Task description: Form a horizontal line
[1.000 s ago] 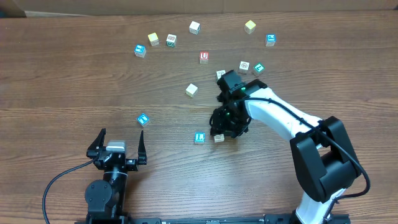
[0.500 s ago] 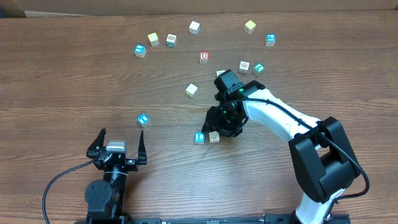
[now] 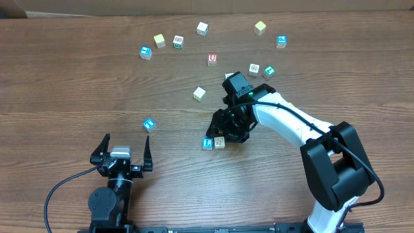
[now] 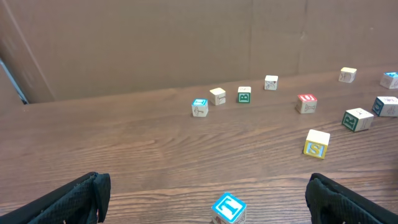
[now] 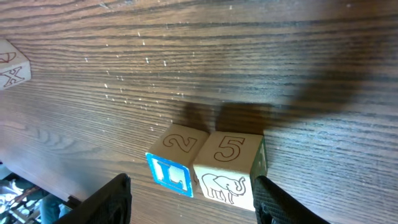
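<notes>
Horizontal line (image 3: 213, 143) has begun: tan cube (image 3: 220, 142) now pushed flush against the blue L cube (image 3: 207, 144), right claw (image 5: 194, 200) released astride both.

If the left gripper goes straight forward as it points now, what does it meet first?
Can't be told from these views; depth ahead of the left gripper is uncertain, as are its height and tilt.

Tan cube (image 3: 220, 142) shifts toward 9 o'clock, now touching blue L cube (image 3: 207, 144). R gripper (image 3: 225, 131) follows, jaws spread wider.
</notes>
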Robot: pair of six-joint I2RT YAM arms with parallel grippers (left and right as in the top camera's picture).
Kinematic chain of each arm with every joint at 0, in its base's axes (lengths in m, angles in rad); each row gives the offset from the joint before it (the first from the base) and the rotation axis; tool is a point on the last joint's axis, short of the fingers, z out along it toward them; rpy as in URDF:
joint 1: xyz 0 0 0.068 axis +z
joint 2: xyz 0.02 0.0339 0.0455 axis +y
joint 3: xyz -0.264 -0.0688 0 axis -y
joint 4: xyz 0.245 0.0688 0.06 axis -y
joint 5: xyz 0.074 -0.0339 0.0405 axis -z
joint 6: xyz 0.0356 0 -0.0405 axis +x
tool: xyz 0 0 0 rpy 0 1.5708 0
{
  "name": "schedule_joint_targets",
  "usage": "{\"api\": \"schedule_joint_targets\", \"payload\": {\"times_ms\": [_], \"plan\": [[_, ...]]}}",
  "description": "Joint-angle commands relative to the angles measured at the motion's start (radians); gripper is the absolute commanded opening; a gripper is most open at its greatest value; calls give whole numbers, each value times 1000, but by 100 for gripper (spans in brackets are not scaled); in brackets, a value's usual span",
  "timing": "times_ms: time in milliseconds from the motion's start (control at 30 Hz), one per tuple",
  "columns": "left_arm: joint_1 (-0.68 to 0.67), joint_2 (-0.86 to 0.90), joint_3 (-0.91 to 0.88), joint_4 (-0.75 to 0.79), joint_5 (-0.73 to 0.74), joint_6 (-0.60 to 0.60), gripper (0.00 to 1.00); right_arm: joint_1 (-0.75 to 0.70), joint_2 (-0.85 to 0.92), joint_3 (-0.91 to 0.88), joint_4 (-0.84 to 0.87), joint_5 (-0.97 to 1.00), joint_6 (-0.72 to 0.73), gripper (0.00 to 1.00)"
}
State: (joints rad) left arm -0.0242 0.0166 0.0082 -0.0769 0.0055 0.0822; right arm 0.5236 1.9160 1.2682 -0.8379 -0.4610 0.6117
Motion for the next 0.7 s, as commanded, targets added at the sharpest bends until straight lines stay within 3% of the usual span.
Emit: {"api": "schedule_joint_targets", "payload": {"times_ms": [0,133,667], "plan": [[4,-10,-3,-1,-6,19,100,5,-22,-5,7,-13,26,61],[4,-10,-3,-1,-6,19,100,5,-22,-4,7,-12,93,61],[4,-10,-3,-1,-6,19,99,24,-22,-4,21,-20,96,64]]}}
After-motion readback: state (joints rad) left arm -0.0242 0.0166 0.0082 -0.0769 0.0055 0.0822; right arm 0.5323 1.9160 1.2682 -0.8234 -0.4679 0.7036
